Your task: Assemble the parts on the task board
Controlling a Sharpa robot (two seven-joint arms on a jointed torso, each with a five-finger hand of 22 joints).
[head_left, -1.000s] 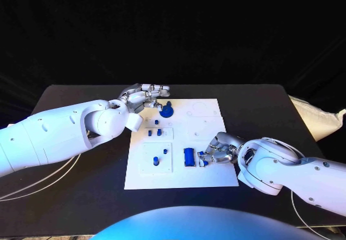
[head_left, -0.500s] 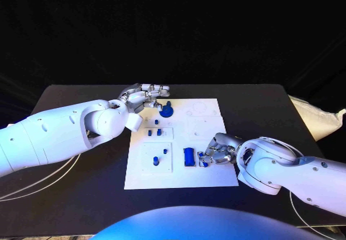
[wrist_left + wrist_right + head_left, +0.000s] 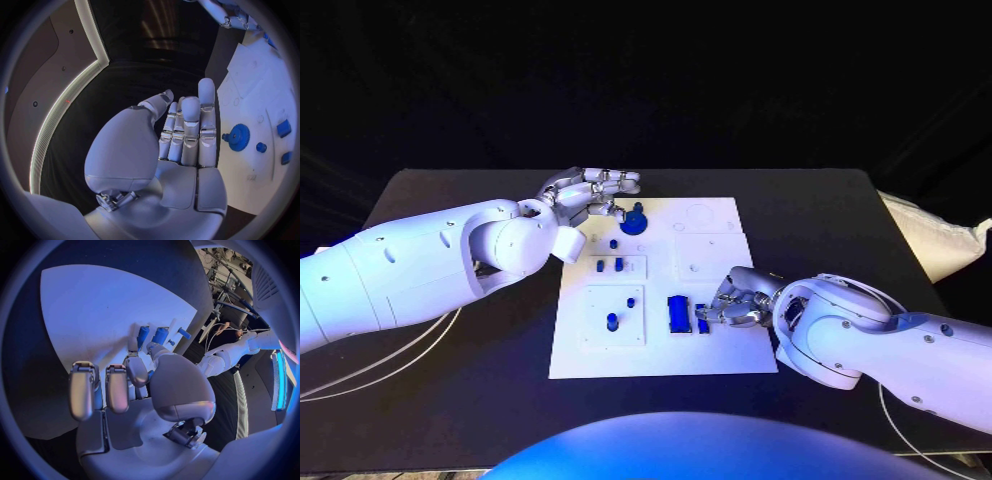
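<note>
We had the right hand (image 3: 737,298) pinching a small blue part (image 3: 705,323) beside the blue block (image 3: 678,314) on the board (image 3: 718,350); left hand (image 3: 589,192) idle, fingers straight. Next probably seating it squarely.

The task board (image 3: 718,350) lies mid-table (image 3: 473,400), parts (image 3: 678,313) on it.

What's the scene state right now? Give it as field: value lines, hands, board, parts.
left hand: at the board's far left corner, fingers together, holding nothing
right hand: at the board's near right, fingers at a small blue part; grip unclear
task board: white, flat on the black table
blue gear: on the board's far left, beside the left hand
blue block: lying flat, just left of the right hand
blue pegs: in the left-middle panel
</note>
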